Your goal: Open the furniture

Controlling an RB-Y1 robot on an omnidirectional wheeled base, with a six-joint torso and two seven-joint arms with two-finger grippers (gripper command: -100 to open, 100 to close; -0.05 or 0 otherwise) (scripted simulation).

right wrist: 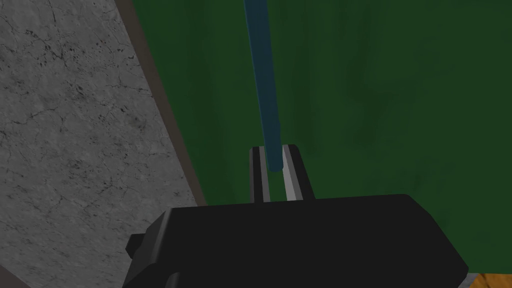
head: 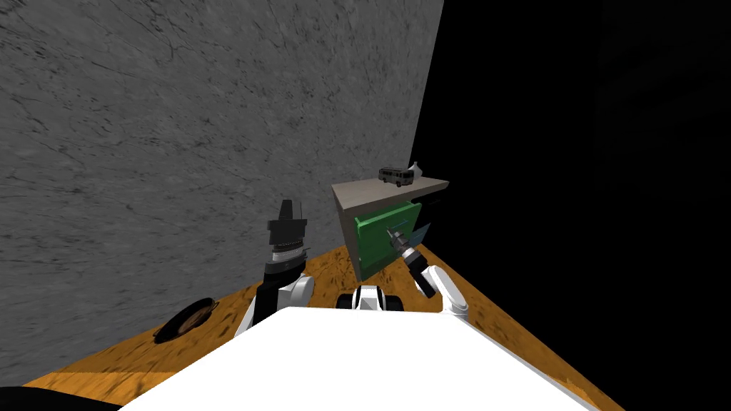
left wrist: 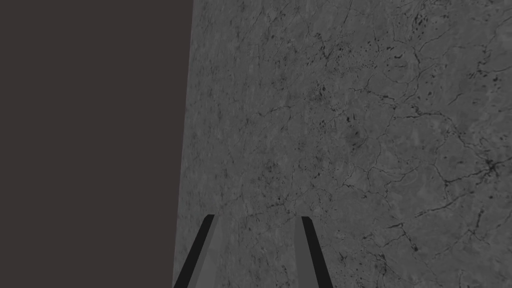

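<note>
Teal bar handle (right wrist: 262,75) sits pinched between the pressed-together fingers of the right claw (right wrist: 273,152), running along a flat green front (right wrist: 380,100). That green front belongs to a small cabinet (head: 360,193) with a pale beige top. The cabinet stands on an orange wooden floor (head: 335,275) against a grey, cracked stone wall (head: 178,143). A toy bus (head: 396,176) and a white vase (head: 415,169) stand on the cabinet's top. The left claw (left wrist: 257,217), fingers spread, is raised near the wall. Right of the cabinet lies a black area (head: 607,178).

Right claw (right wrist: 274,156) tight around a blue bar handle (right wrist: 262,75) against the green cabinet front (right wrist: 375,100), grey wall (right wrist: 60,125) alongside.
</note>
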